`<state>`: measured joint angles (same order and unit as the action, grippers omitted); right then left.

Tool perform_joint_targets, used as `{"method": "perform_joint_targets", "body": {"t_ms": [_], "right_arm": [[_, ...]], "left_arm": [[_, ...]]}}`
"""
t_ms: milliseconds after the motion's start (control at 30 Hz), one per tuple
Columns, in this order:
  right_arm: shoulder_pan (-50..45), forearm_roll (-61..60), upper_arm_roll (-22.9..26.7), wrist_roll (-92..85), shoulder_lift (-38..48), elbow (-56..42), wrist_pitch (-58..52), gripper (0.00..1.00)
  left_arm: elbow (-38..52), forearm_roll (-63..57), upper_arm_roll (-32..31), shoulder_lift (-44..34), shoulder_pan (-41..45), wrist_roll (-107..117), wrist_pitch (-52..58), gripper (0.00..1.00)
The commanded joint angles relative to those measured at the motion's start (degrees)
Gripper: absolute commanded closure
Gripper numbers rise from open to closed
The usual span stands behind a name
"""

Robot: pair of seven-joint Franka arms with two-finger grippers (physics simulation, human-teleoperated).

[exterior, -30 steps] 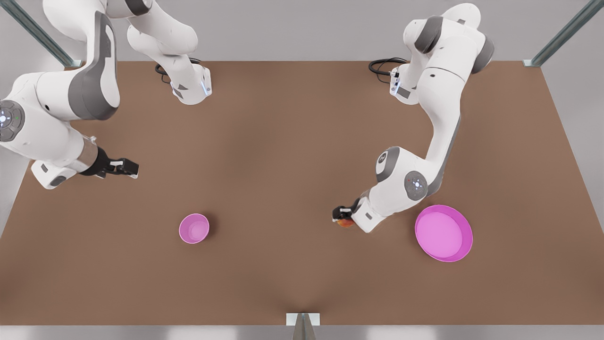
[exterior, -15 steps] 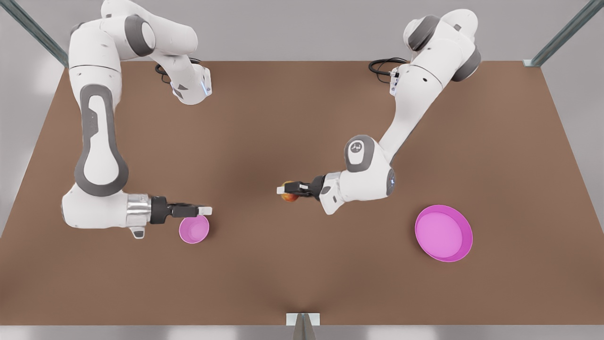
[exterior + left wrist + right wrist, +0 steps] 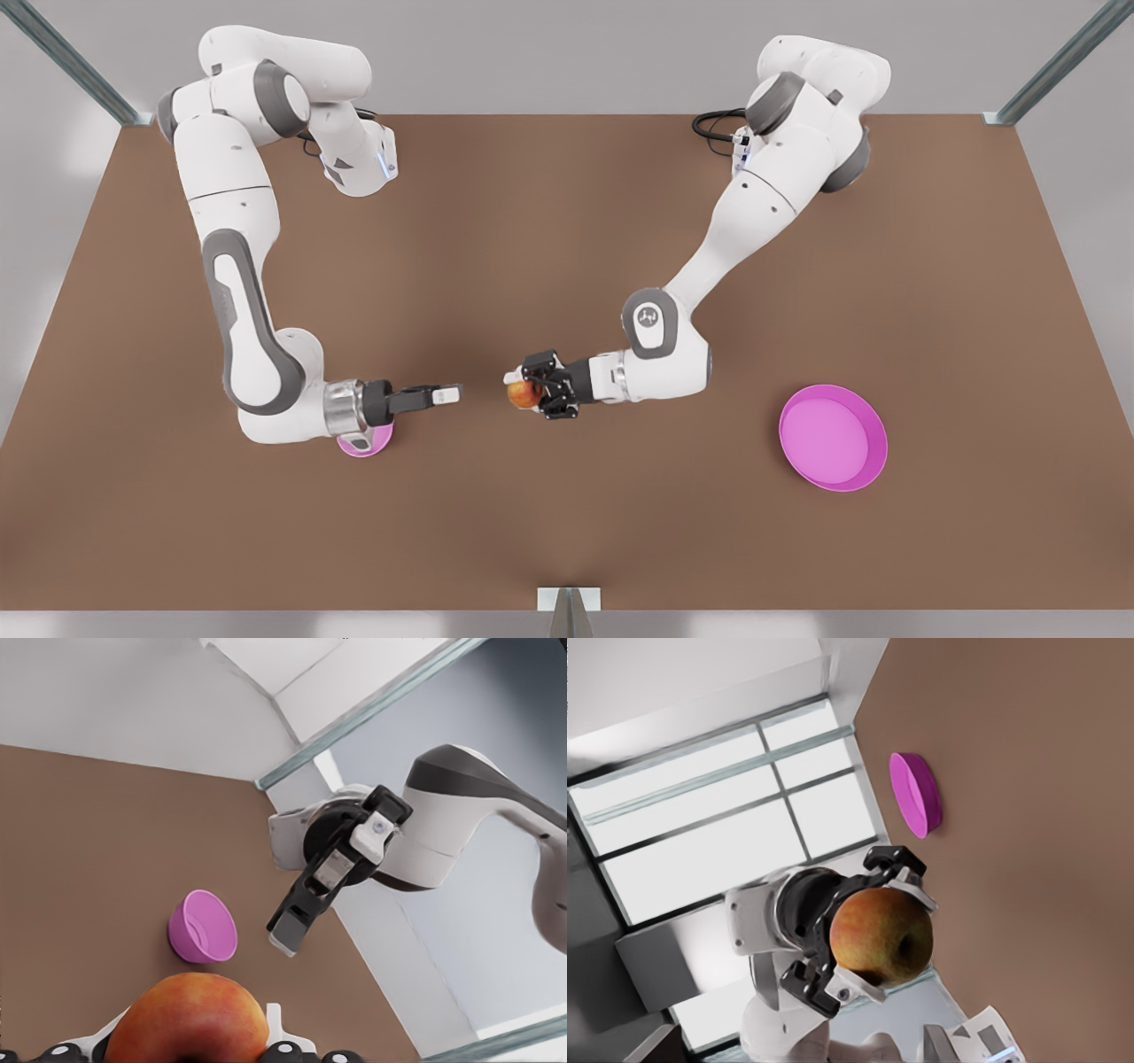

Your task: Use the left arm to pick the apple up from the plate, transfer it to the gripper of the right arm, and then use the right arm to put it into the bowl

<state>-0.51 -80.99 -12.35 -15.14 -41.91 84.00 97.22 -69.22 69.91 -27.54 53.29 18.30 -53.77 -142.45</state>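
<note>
My left gripper (image 3: pixel 523 391), on the arm at the front view's right, is shut on the reddish-orange apple (image 3: pixel 524 394) above the middle of the table. The apple (image 3: pixel 190 1019) sits between that gripper's fingers. My right gripper (image 3: pixel 450 392) is open and level with the apple, a short gap away on the front view's left, pointing at it. From the right wrist, the apple (image 3: pixel 882 935) faces me in the other gripper. The pink bowl (image 3: pixel 365 444) lies mostly hidden under the right arm's wrist; its rim (image 3: pixel 204 927) shows on the table. The pink plate (image 3: pixel 833 437) lies bare.
The brown table (image 3: pixel 567 221) is bordered by metal frame posts (image 3: pixel 1054 62) at the far corners. A small bracket (image 3: pixel 569 599) sits at the middle of the near edge. Both arm bases (image 3: pixel 359 159) stand along the far side.
The right gripper has moved toward the front view's right, past the bowl, closing on the apple. The left gripper has shifted the apple slightly left and down and turned its wrist.
</note>
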Motion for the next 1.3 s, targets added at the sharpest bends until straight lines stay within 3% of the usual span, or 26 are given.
{"method": "perform_joint_targets", "body": {"t_ms": [0, 367, 967, 1067, 1233, 1267], "right_arm": [[-1.2, -1.0, 0.0, -19.0, -0.4, 0.0, 3.6, 0.00], [-5.8, -1.5, -0.1, -34.8, -3.5, -2.1, 18.9, 0.00], [-2.1, -4.0, -7.2, -35.7, 2.8, 8.6, 16.3, 0.00], [-2.1, -4.1, -10.8, -35.7, 2.6, 9.3, 21.8, 0.00], [-3.1, -5.1, -10.8, -36.8, 1.6, 8.8, 24.7, 0.00], [-3.1, -6.1, -10.8, -37.9, 1.6, 8.8, 24.7, 0.22]], "left_arm": [[0.7, 3.4, -0.1, 0.7, 0.4, -56.3, -1.4, 0.37], [0.6, 5.0, -0.3, 0.8, 0.9, -56.2, -1.5, 0.37], [0.1, 6.2, -0.1, 0.9, 1.2, -56.0, -2.0, 0.37], [0.1, 6.2, -0.1, 0.7, 1.3, -55.4, -2.0, 0.37], [0.1, 6.2, -0.1, 0.6, 1.3, -55.3, -2.3, 0.37], [0.1, 6.2, -0.1, 0.6, 1.4, -55.3, -2.3, 0.37]]}}
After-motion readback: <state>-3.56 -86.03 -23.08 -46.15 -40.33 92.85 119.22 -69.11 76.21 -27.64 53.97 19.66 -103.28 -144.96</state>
